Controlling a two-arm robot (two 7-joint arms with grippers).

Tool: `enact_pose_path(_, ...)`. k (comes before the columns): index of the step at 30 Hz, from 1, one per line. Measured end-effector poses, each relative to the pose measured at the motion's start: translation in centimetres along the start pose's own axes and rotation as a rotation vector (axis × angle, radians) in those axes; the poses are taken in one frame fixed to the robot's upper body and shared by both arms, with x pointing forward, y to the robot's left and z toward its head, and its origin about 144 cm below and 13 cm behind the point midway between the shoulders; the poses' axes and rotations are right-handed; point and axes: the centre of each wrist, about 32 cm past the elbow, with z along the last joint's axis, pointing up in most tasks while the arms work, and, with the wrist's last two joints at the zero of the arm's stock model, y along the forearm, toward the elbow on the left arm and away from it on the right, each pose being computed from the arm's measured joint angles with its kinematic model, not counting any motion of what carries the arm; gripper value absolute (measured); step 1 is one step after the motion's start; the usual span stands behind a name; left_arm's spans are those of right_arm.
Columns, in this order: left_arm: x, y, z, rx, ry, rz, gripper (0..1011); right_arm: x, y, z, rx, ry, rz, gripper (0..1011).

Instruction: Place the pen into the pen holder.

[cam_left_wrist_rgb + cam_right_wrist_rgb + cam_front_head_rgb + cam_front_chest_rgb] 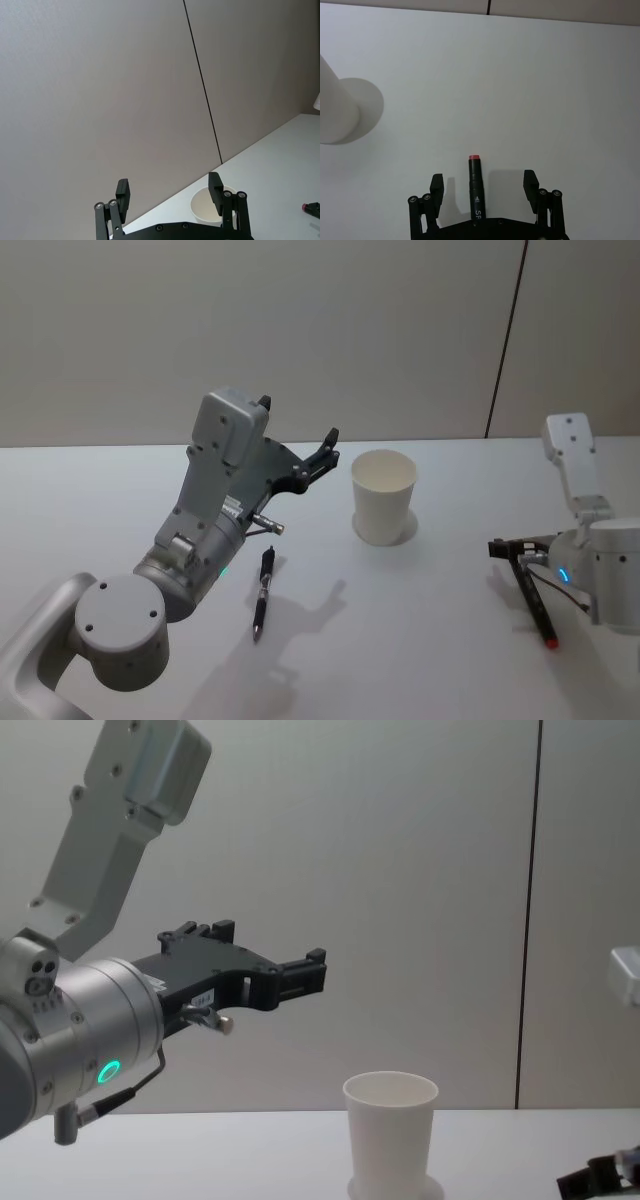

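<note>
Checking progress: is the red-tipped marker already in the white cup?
No, the marker lies on the table by the open right gripper, apart from the white cup.

Only legible print: white "SF" along the barrel of the pen (475, 187); any further letters run under the right gripper (483, 179) body. There's a small white mark between those letters and the red tip, unreadable. The white sticker (203, 997) on the left gripper (315, 970) body has print too small to read.
</note>
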Motion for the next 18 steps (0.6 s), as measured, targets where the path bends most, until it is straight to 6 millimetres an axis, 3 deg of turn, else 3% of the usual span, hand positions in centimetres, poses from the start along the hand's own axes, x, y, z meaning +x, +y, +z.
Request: enact_pose_path(18,0.0,0.0,0.0,0.0,0.0,0.0,1000,-0.4,1.6,-0.2,-0.03,0.013,0.003,1002)
